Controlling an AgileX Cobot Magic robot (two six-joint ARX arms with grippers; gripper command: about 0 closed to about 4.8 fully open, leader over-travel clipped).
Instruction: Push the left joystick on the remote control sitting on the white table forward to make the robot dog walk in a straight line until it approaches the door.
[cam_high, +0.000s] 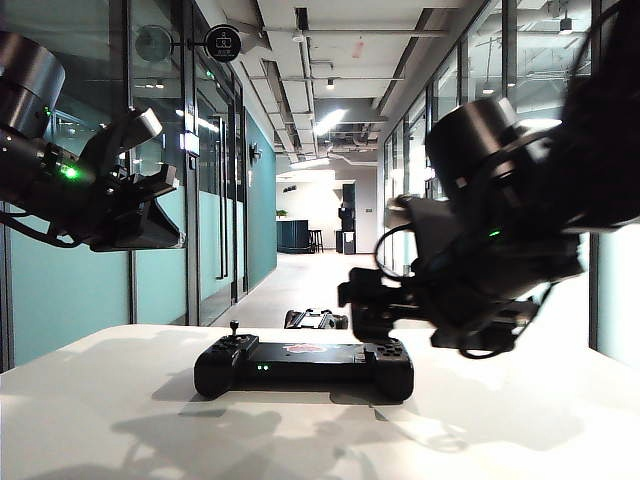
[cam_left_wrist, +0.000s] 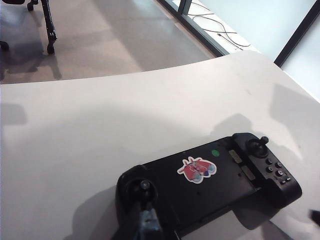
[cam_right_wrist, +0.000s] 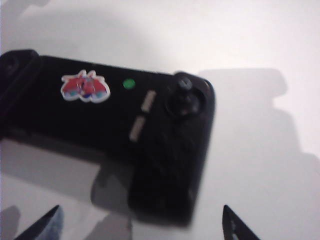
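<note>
The black remote control (cam_high: 300, 365) lies in the middle of the white table (cam_high: 100, 420). Its left joystick (cam_high: 234, 327) stands upright at the left end. In the left wrist view the remote control (cam_left_wrist: 210, 185) lies slantwise, and my left gripper (cam_left_wrist: 145, 226), fingers together in one tip, points at the left joystick (cam_left_wrist: 144, 186). In the exterior view the left gripper (cam_high: 160, 225) hangs well above the table at the left. My right gripper (cam_high: 368, 305) hovers over the remote's right end. The right gripper (cam_right_wrist: 140, 227) is open, astride that end of the remote control (cam_right_wrist: 165, 150). The robot dog (cam_high: 315, 319) stands just beyond the table.
A long corridor runs ahead, lined with glass walls and glass doors (cam_high: 215, 200). The table's rounded far edge (cam_left_wrist: 150, 72) drops to the floor. A chair leg (cam_left_wrist: 49, 25) stands on the floor, and cables (cam_left_wrist: 220, 27) lie by the glass wall.
</note>
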